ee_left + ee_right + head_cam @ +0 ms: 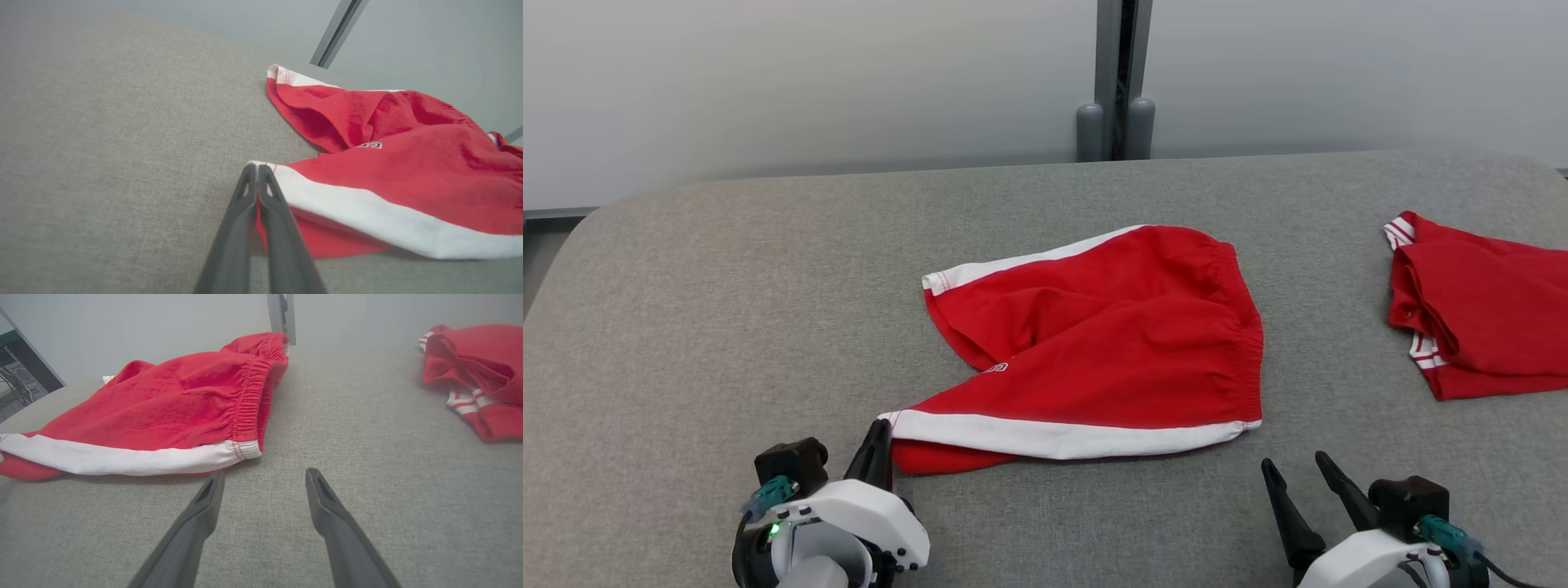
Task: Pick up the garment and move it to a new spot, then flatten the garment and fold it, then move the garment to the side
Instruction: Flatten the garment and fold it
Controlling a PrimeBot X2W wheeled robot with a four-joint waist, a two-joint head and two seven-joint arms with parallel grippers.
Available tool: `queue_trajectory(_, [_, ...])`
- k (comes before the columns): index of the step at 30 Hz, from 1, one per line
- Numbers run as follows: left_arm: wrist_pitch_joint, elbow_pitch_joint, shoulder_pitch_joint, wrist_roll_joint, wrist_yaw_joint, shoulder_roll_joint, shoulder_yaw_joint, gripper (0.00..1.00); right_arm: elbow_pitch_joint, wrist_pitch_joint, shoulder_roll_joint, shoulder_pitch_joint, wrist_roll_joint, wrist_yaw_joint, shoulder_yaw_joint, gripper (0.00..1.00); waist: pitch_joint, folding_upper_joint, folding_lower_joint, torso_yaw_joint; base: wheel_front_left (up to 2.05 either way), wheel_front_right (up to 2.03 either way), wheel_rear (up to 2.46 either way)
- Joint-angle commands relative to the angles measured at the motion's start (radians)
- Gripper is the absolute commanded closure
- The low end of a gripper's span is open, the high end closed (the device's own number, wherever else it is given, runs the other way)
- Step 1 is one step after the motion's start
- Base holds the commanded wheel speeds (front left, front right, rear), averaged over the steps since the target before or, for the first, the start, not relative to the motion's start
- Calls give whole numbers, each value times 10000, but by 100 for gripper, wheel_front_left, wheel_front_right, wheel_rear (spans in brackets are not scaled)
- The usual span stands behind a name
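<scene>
The garment (1111,351) is a pair of red shorts with white side stripes, lying rumpled in the middle of the grey table, waistband to the right. My left gripper (880,433) is shut on the near-left leg corner of the garment (367,175); in the left wrist view its two fingers (245,204) press together with red cloth pinched between them. My right gripper (1294,467) stands open near the table's front edge, just right of the waistband's near corner (245,447), touching nothing. The right wrist view shows the fingers (208,494) spread over bare table.
A second red garment (1478,318) with white trim lies crumpled at the right edge of the grey padded table (727,327). A grey post (1116,82) rises behind the table's far edge against a pale wall.
</scene>
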Motion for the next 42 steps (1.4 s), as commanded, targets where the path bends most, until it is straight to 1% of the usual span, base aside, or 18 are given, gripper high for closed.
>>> queue_trajectory(1, [-36,-294,239,129,82,41,45,100,235,-3,-85,-275,169,-1,71,0,20,0,0,147,0,0,0])
queue_trajectory(4, [-37,-1025,654,307,154,47,55,100,901,-3,-234,-751,515,-1,397,0,89,0,0,364,0,0,0])
queue_trajectory(7, [-39,-1444,928,452,236,47,50,100,1312,-3,-355,-1211,696,-1,645,0,151,0,0,537,0,0,0])
queue_trajectory(12, [-40,-1762,1026,629,316,46,15,100,1794,-3,-586,-1729,976,-1,1160,0,283,0,0,757,0,0,0])
queue_trajectory(17, [-41,-1896,1001,689,319,53,7,100,2092,-5,-660,-1987,1255,-1,1658,0,387,0,0,841,0,0,0])
queue_trajectory(18, [-41,-1940,987,700,322,58,7,100,2116,-3,-670,-2040,1359,-1,1793,21,415,0,0,847,0,0,0])
queue_trajectory(19, [-41,-1980,967,716,330,67,18,100,2141,-5,-700,-2116,1427,-1,1912,55,445,0,0,848,0,0,0])
queue_trajectory(20, [-41,-2018,953,730,326,78,18,100,2122,-3,-727,-2176,1463,-1,2021,80,461,0,0,844,0,0,0])
queue_trajectory(21, [-42,-2067,946,753,309,92,27,100,2079,-5,-751,-2205,1518,-1,2104,100,470,0,0,832,0,0,0])
queue_trajectory(25, [-42,-2286,1002,817,238,155,93,100,1563,-3,-983,-2168,1472,-1,2162,100,433,0,0,710,0,0,0])
queue_trajectory(29, [-42,-2841,1169,801,147,209,294,100,810,-5,-1194,-1895,1453,-1,1866,100,275,0,0,515,0,0,0])
queue_trajectory(33, [-42,-3834,1234,849,-7,344,548,100,-17,-3,-1444,-1839,1619,-1,1620,100,-5,0,0,301,0,0,0])
queue_trajectory(36, [-34,-4643,1151,803,-137,564,665,100,-617,-5,-1643,-2034,1732,-1,1546,100,-268,0,0,172,0,0,0])
queue_trajectory(42, [578,-6347,368,632,-366,1058,842,100,-1333,-3,-1976,-2826,1840,-2,1505,100,-673,0,0,80,0,0,0])
